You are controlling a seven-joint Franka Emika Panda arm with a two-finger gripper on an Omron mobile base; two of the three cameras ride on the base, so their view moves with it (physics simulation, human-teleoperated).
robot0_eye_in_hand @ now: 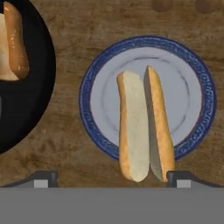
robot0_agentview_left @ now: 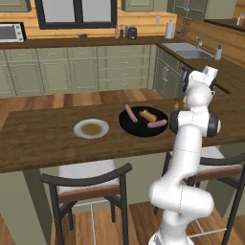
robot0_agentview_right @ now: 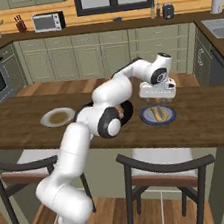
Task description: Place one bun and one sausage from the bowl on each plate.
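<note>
- One bun (robot0_eye_in_hand: 142,127) already lies on the greyish-blue plate (robot0_eye_in_hand: 192,70), split lengthwise, pale crumb on one half and golden crust on the other; its near end hangs just over the plate's rim.
- The gripper (robot0_agentview_right: 158,96) hangs just above that plate, and from the hand view its jaws stand wide apart with nothing between them, one tip either side of the bun's near end.
- By my reckoning that makes one item of four placed: this plate still wants a sausage.
- The white plate (robot0_agentview_left: 91,128), with its tan-brown centre, sits bare on the desk (robot0_agentview_left: 38,139), well apart from the blue one, on the far side of the bowl.
- It needs both a bun and a sausage.
- The bowl (robot0_agentview_left: 143,121) is wide, shallow and matt black, sitting between the two plates.
- In it I see a second bun (robot0_agentview_left: 148,116) near the middle and two pinkish sausages, one (robot0_agentview_left: 130,113) towards the white plate and one (robot0_agentview_left: 157,124) at the nearer rim.
- The sausages look smooth and round, so I would guess they roll easily.
- The desk is dark, grainy wood; the blue plate has a darker speckled rim around a paler flat centre.
</note>
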